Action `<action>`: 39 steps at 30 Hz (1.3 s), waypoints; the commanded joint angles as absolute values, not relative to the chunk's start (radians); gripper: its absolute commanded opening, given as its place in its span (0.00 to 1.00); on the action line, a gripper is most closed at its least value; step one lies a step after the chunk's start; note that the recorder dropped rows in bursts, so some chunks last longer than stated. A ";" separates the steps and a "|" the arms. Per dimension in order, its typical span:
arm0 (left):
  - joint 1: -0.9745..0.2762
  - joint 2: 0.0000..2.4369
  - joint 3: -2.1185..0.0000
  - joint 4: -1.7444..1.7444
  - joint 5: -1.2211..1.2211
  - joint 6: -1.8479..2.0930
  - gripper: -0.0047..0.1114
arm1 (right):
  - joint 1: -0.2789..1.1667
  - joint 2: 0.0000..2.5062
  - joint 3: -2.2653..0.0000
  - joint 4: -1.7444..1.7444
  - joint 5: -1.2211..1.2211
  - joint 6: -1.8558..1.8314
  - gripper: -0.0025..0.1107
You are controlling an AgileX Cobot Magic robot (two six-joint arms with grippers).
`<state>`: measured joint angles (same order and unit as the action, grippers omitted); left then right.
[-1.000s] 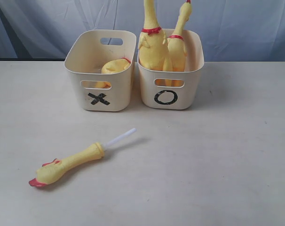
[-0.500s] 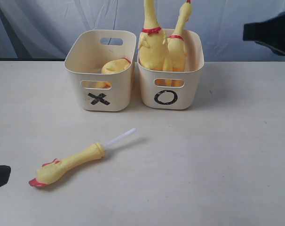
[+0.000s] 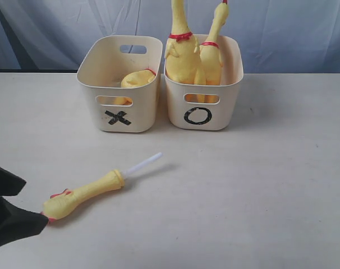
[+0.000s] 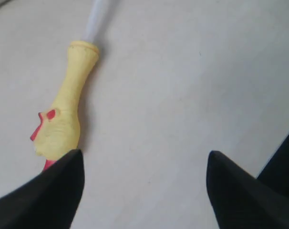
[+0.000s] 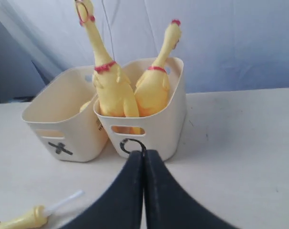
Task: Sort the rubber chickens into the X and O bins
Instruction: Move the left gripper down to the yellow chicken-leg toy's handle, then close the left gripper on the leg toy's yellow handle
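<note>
One piece is not yet binned: the chicken head lies on the desk (image 3: 260,190), at seven o'clock from the X bin (image 3: 137,106). The left end effector (image 3: 32,202), spread wide, sits at its red beak, likely lining up a grasp. The right end effector (image 5: 143,191) is pressed closed and empty.

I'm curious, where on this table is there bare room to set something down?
The whole right side of the table, right of the O bin, is bare, as is the strip left of the X bin. It is crowded front left, where the open left gripper sits by the loose chicken piece.
</note>
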<state>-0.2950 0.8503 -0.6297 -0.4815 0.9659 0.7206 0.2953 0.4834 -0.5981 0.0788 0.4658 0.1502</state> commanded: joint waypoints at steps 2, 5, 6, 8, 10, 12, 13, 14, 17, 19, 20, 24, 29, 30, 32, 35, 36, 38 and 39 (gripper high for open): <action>-0.292 0.986 -0.628 -0.493 0.953 0.841 0.56 | 0.292 0.330 -0.592 0.089 0.492 0.114 0.02; -0.292 1.037 -0.628 -0.497 0.922 0.883 0.50 | 0.292 0.282 -0.592 0.089 0.517 0.102 0.02; -0.292 1.052 -0.628 -0.502 0.915 0.890 0.50 | 0.292 0.270 -0.592 0.089 0.529 0.102 0.02; -0.292 1.073 -0.628 -0.516 0.910 0.897 0.50 | 0.292 0.257 -0.592 0.089 0.553 0.102 0.02; -0.292 1.085 -0.628 -0.536 0.903 0.901 0.50 | 0.292 0.253 -0.592 0.089 0.577 0.102 0.02; -0.292 1.102 -0.628 -0.538 0.913 0.904 0.48 | 0.292 0.253 -0.592 0.089 0.589 0.102 0.02; -0.292 1.113 -0.628 -0.533 0.927 0.924 0.45 | 0.292 0.253 -0.592 0.089 0.594 0.102 0.02; -0.292 1.123 -0.628 -0.523 0.942 0.936 0.42 | 0.292 0.253 -0.592 0.089 0.594 0.102 0.02; -0.292 1.156 -0.628 -0.473 0.944 0.950 0.28 | 0.292 0.253 -0.592 0.092 0.594 0.102 0.02; -0.292 1.175 -0.628 -0.446 0.917 0.950 0.19 | 0.292 0.253 -0.592 0.101 0.594 0.102 0.02; -0.292 1.182 -0.628 -0.443 0.901 0.950 0.16 | 0.292 0.253 -0.592 0.103 0.596 0.102 0.02; -0.292 1.194 -0.628 -0.519 0.753 0.950 0.10 | 0.292 0.253 -0.592 0.109 0.607 0.102 0.02; -0.292 1.217 -0.628 -0.548 0.590 1.037 0.10 | 0.292 0.253 -0.592 0.109 0.633 0.102 0.02; -0.292 1.225 -0.628 -0.548 0.574 1.082 0.10 | 0.292 0.253 -0.592 0.109 0.633 0.102 0.02; -0.292 1.244 -0.628 -0.572 0.534 1.148 0.10 | 0.292 0.253 -0.592 0.111 0.633 0.102 0.02; -0.292 1.285 -0.628 -0.651 0.488 1.216 0.10 | 0.292 0.253 -0.592 0.113 0.633 0.102 0.02; -0.292 1.297 -0.628 -0.670 0.484 1.236 0.10 | 0.292 0.253 -0.592 0.113 0.633 0.102 0.02; -0.292 1.335 -0.628 -0.689 0.467 1.260 0.10 | 0.292 0.253 -0.592 0.113 0.633 0.102 0.02; -0.292 1.353 -0.628 -0.692 0.466 1.265 0.10 | 0.292 0.253 -0.592 0.113 0.633 0.102 0.02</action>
